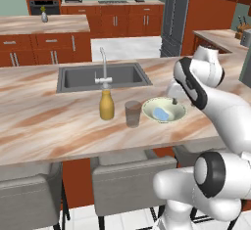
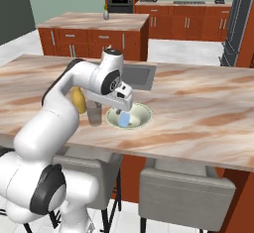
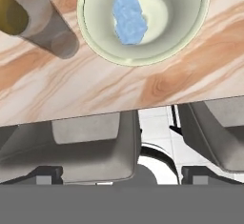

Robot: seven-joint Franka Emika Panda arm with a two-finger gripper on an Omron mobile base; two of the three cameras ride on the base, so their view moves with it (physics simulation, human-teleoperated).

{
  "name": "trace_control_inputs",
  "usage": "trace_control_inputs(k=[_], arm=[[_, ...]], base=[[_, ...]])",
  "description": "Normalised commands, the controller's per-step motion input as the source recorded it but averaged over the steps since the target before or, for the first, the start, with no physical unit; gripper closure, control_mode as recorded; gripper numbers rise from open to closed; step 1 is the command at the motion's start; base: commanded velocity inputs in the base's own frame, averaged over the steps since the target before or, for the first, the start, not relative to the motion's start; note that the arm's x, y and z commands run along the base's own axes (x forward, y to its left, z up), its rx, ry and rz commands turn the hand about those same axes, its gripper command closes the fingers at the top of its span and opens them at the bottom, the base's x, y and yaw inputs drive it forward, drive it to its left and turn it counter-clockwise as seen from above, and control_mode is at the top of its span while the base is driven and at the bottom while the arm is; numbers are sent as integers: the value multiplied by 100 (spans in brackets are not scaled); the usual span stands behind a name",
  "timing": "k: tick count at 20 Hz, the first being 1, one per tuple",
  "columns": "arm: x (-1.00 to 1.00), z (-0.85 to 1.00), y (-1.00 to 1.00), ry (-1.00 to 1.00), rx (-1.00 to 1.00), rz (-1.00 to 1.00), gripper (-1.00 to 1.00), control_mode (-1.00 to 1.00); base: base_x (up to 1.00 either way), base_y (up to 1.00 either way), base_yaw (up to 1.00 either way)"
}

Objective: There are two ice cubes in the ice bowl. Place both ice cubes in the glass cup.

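Ice cubes (image 3: 129, 18) are lying in the ice bowl (image 3: 190, 32), showing as one pale-blue mass on its floor, slightly off centre; whether they are touching or overlapping I cannot tell. From the left base view the blue mass (image 1: 161, 113) is sitting low in the cream-green bowl (image 1: 153, 103), and from the right base view it (image 2: 123, 120) is lying directly beneath the jaws (image 2: 122, 110). The jaws are hanging over the bowl (image 2: 144, 109), spread wide apart and holding nothing; how far the fingertips are standing above the ice cannot be judged, since the hand is covering them.

Just beside the bowl, on the side away from the arm in the left base view, the glass cup (image 1: 133, 113) is standing upright on the marble table (image 1: 44, 121). It is clear and greyish, and whether its wall is touching the bowl's rim I cannot tell. In the hand view the cup (image 3: 47, 25) is appearing to the left of the bowl, with the yellow bottle (image 3: 10, 13) partly overlapping it at the frame's edge. The bottle (image 1: 106, 104) is standing upright on the far side of the cup from the jaws. Beyond the bottle, further from the jaws, the grey sink (image 1: 73, 80) is sitting sunk into the table with its faucet (image 1: 104, 67) rising at the near edge. Below the table's near edge, grey stools (image 3: 90, 151) are standing.
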Motion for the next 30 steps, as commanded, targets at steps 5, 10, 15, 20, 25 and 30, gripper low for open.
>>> trace_control_inputs(k=[5,10,15,20,25,30], arm=[[31,-23,-2,4,0,-1,-100,-100],[31,-8,-9,1,0,0,-100,-100],[23,-8,-8,7,1,0,-100,-100],[22,-11,-3,18,7,0,-100,-100],[1,-21,0,18,7,0,-100,-100],[0,-28,0,9,0,0,-100,-100]], base=[[0,0,0],[0,0,0],[0,0,0],[0,0,0],[0,0,0],[0,0,0]])
